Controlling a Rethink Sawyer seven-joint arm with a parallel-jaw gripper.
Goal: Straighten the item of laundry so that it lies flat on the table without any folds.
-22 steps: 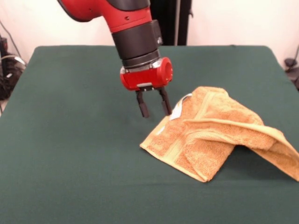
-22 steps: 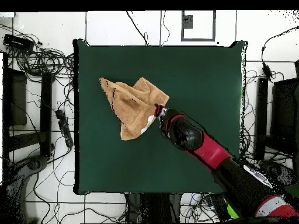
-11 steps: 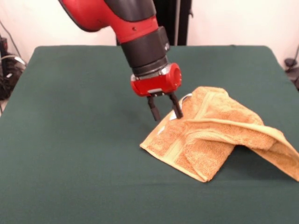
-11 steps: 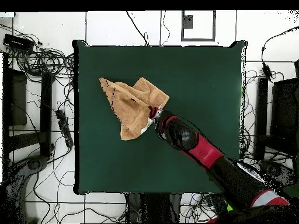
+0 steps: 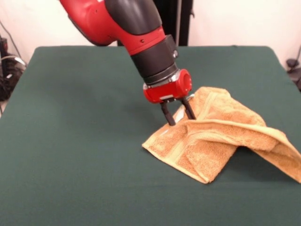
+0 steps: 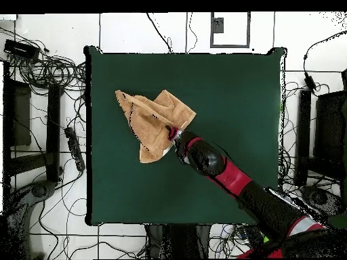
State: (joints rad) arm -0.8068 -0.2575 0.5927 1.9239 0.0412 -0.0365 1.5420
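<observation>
A small orange-tan terry-cloth towel [image 5: 221, 141] is seen lying crumpled on the large counter covered in plain dark green cloth [image 5: 75, 141], right of the centre in the front view. It is not spread flat: one layer is folded over another, and a raised ridge is formed across the middle, running out to the right edge of the picture. A flat woven border band is shown along the near left edge, and a small white tag [image 5: 179, 112] is seen at the far left part of the cloth. The red and black arm [image 5: 131, 33] is brought down from the upper left, and its black two-fingered pincer [image 5: 179, 114] is held at the towel's far left part, right by the tag. The pincer's fingers are parted, with a clear gap between them, and nothing is gripped; the tips are at the cloth's surface. In the overhead view the towel [image 6: 152, 122] is found in the counter's upper left part.
</observation>
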